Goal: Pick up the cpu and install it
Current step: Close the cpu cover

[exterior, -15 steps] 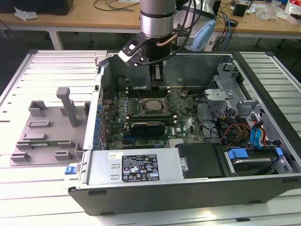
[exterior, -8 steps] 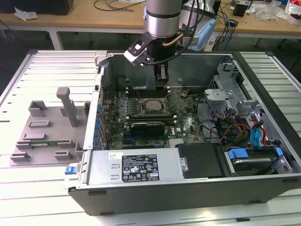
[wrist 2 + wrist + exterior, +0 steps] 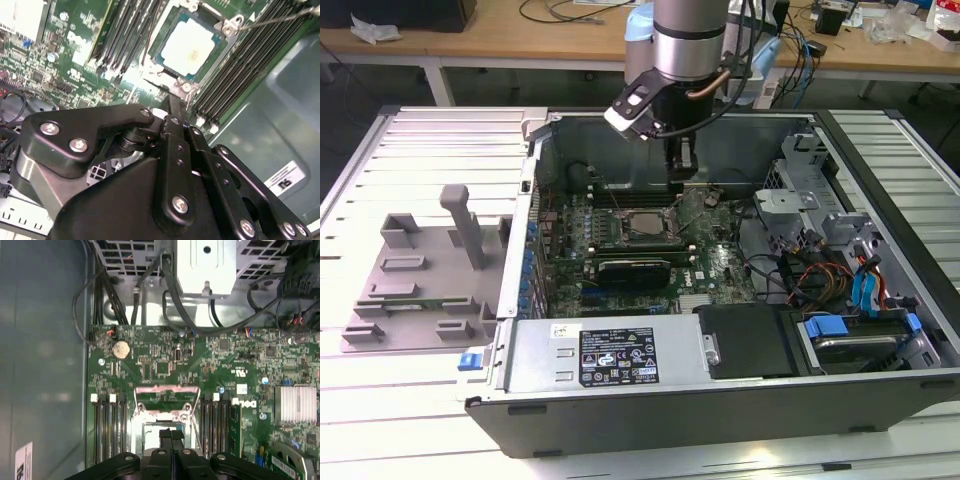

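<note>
Inside the open dark grey computer case, the black two-finger gripper hangs just above the green motherboard, its jaws pressed together with nothing between them. The cpu, a small flat square chip with a silvery-grey metal top, lies level in the dark square socket frame, apart from the fingertips. I judge the chip seated, so good work here means a light, strictly vertical touch that never nudges it sideways in its frame. Rows of long black memory slots flank the socket closely. A thin metal retaining lever sticks up near it, and the grey-green steel case wall runs close beside. Clear room lies mostly straight overhead.
</note>
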